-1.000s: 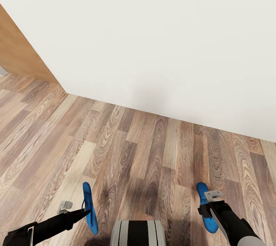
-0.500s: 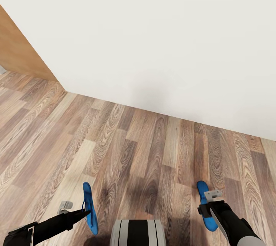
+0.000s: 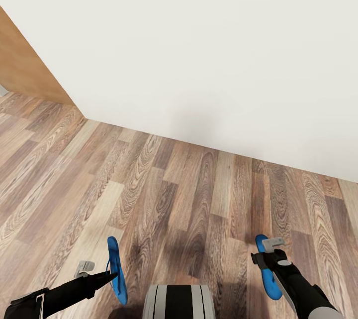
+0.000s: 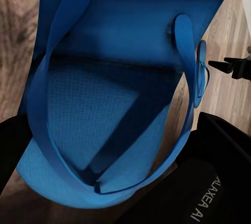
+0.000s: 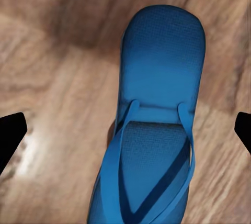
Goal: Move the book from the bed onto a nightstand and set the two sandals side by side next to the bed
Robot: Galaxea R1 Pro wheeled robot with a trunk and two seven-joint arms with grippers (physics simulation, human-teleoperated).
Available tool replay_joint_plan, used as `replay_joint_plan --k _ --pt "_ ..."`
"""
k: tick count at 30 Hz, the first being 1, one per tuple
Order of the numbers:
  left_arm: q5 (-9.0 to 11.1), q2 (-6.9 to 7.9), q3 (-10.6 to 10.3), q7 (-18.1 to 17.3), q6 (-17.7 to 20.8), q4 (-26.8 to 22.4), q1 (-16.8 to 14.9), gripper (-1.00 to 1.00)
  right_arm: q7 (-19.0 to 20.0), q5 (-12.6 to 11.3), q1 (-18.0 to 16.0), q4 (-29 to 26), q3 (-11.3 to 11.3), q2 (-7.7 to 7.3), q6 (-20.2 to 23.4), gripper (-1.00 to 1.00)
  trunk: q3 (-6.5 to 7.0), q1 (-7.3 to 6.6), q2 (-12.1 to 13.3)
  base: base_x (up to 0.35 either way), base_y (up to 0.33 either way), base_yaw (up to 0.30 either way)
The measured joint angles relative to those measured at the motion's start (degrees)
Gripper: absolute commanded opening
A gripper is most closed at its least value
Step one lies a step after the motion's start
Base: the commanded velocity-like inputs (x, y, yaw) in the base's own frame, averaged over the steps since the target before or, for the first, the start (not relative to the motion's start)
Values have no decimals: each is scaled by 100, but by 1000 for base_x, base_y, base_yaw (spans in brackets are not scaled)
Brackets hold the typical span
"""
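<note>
Left gripper (image 3: 102,272) bottom left of head frame, fingers clamped on left sandal (image 3: 116,269), held on edge above floor (image 3: 164,199). Right gripper (image 3: 271,252) bottom right, fingers spread wide; right sandal (image 3: 266,272) beneath it, whether gripped or lying on floor unclear. White wall (image 3: 209,50) fills top.

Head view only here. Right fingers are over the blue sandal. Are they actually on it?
Observer: No. In the right wrist view the right fingers are spread wide, with gaps to the right sandal on both sides.
Operator: Which way up is it?
Observer: Its strap side faces the wrist camera, with the wood floor behind it.
Operator: And the left one?
Observer: The left sandal sits very close to the left wrist camera, with its straps towards the lens.
</note>
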Motion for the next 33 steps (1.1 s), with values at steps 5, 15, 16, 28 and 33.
replay_joint_plan --k 5,15,16,28,33 --pt "2 0 -3 0 0 0 0 -100 5 -8 0 18 -5 1 -45 100 0 0 0 0 0 0" --pt "-1 -7 -2 0 0 0 0 -100 -9 -5 0 1195 -36 -16 -859 100 0 0 0 0 0 0" --pt "-2 -8 -1 0 0 0 0 -100 -9 -7 0 1223 -58 -18 -880 100 0 0 0 0 0 0" --pt "4 -7 2 0 0 0 0 -100 -15 -9 0 1233 -204 -32 -918 100 0 0 0 0 0 0" --pt "1 -5 4 0 0 0 0 -100 -15 -9 0 1220 -205 -45 -918 100 0 0 0 0 0 0"
